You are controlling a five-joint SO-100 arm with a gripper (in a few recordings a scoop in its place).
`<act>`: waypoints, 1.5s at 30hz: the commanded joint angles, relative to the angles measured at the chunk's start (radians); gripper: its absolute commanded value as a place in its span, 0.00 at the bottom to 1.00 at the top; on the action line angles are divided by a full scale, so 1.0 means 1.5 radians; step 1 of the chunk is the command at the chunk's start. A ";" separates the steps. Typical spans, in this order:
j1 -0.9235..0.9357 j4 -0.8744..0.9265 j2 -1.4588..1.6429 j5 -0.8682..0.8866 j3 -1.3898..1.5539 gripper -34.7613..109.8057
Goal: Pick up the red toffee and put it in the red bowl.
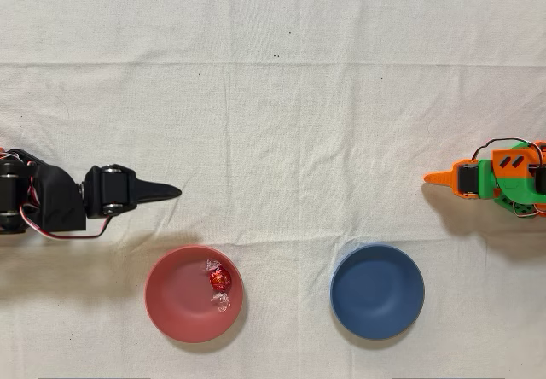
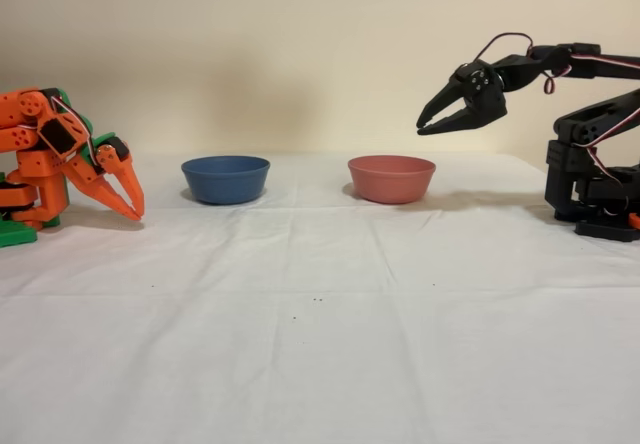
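Note:
The red toffee (image 1: 219,278) lies inside the red bowl (image 1: 175,302), toward its right side in the overhead view, with clear wrapper ends above and below it. From the side, the red bowl (image 2: 391,180) stands on the cloth and its wall hides the toffee. My black gripper (image 1: 173,192) is up and to the left of the bowl in the overhead view. In the fixed view the gripper (image 2: 422,127) hangs in the air above and just right of the bowl, its tips together and nothing between them.
A dark blue bowl (image 1: 377,291) (image 2: 225,179) stands beside the red one on the white cloth. The orange arm (image 1: 495,178) (image 2: 65,159) stands idle at the opposite side of the table.

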 commanded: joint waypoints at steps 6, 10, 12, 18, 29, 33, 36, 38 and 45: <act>-0.013 -0.003 0.164 0.008 0.130 0.25; -0.013 0.037 0.219 0.026 0.171 0.25; -0.013 0.075 0.238 0.041 0.177 0.25; -0.013 0.128 0.277 0.063 0.210 0.25; -0.014 0.190 0.322 0.059 0.285 0.25; -0.014 0.209 0.322 0.054 0.297 0.25; -0.014 0.202 0.322 0.060 0.316 0.25; -0.012 0.195 0.322 0.058 0.323 0.25; -0.011 0.197 0.323 0.054 0.323 0.25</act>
